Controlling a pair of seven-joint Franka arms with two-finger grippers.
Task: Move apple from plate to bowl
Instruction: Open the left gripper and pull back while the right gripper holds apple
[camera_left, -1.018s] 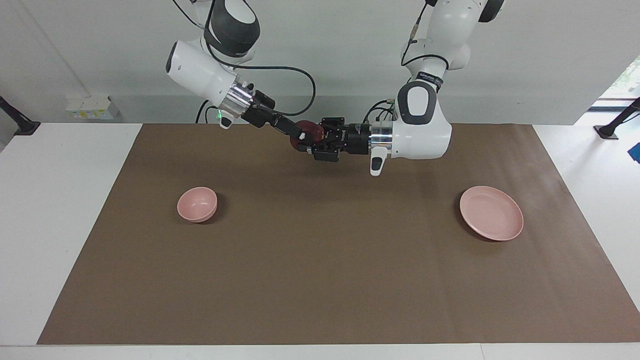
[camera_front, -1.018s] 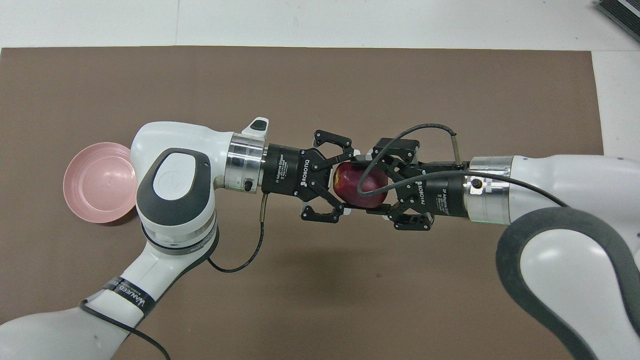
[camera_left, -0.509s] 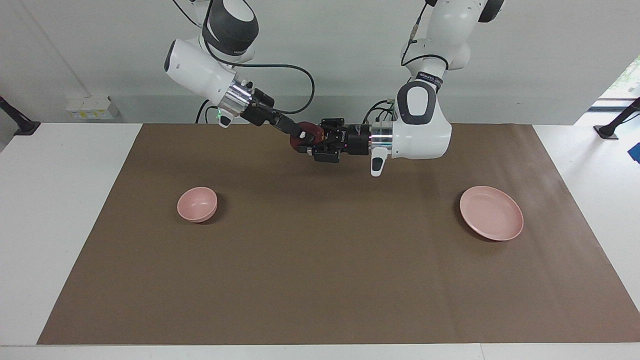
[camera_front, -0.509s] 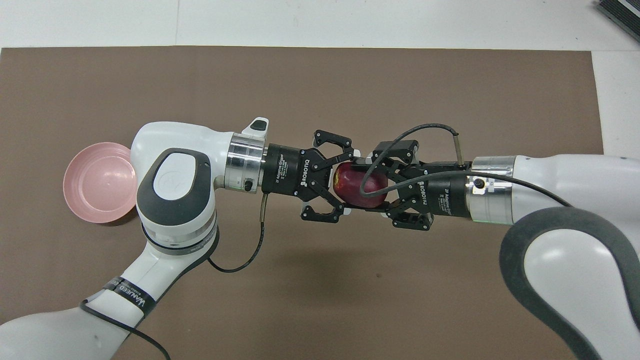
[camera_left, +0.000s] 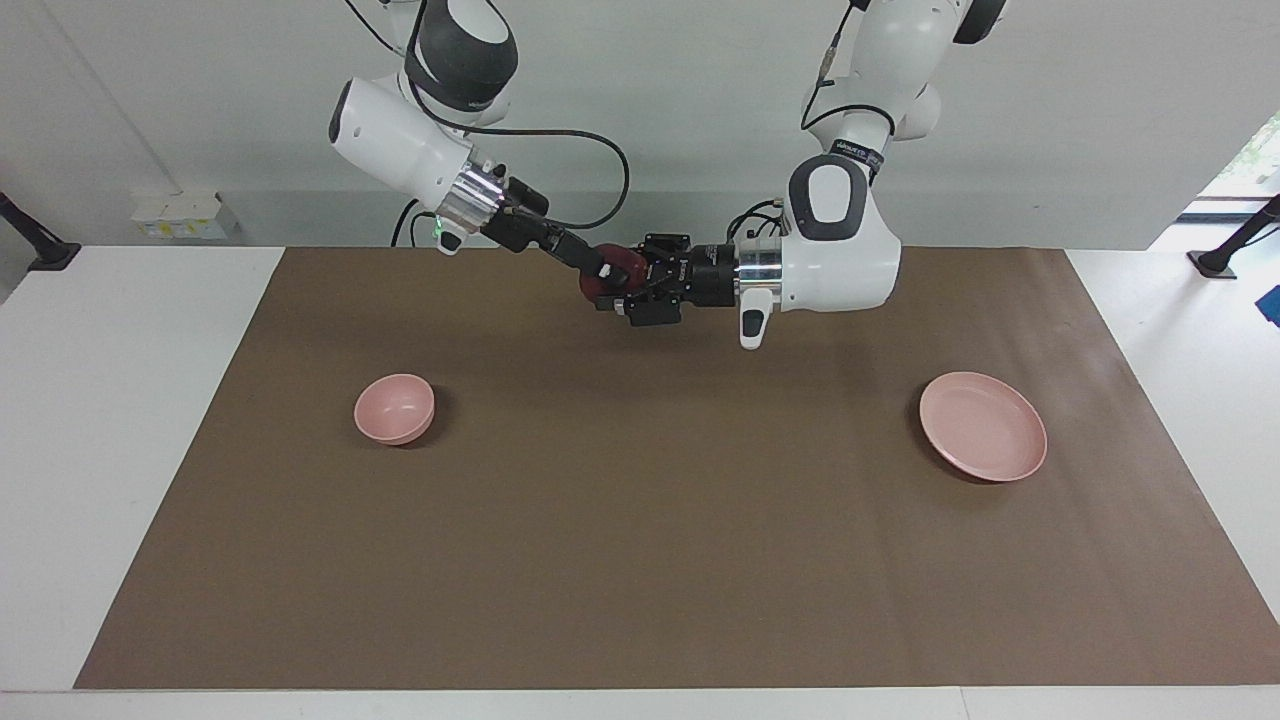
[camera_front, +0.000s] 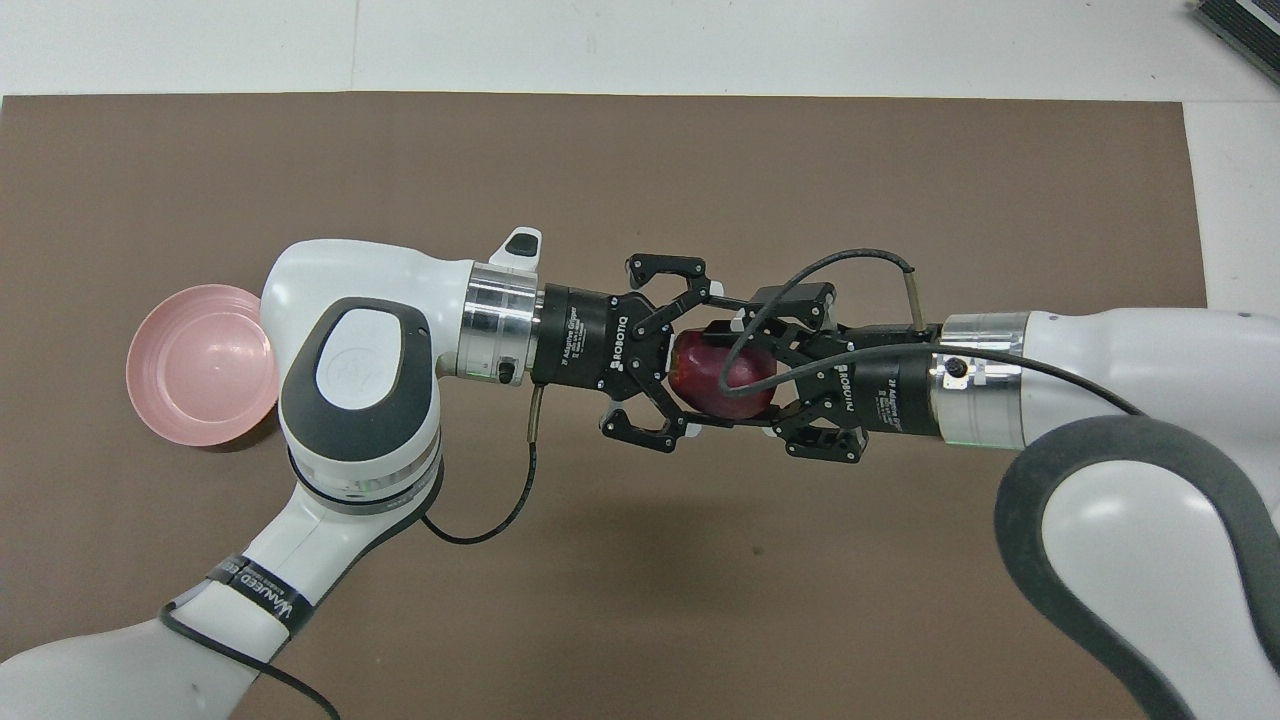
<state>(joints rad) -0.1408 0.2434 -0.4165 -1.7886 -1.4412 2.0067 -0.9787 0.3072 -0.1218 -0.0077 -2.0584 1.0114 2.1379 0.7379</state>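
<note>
Right gripper (camera_front: 735, 372), frame center, clamps apple (camera_front: 722, 374) midair; left gripper (camera_front: 690, 373) spread wide around the apple, released. Bowl (camera_left: 394, 408) mid-left, plate (camera_left: 983, 439) mid-right in facing view, both bare.

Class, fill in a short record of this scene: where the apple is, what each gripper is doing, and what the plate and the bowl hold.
apple: in the air over the brown mat, between the two grippers
right gripper: shut on the apple
left gripper: open, one finger on either side of the apple
plate: empty, toward the left arm's end of the table
bowl: empty, toward the right arm's end of the table
task status: apple off the plate, not yet in the bowl
</note>
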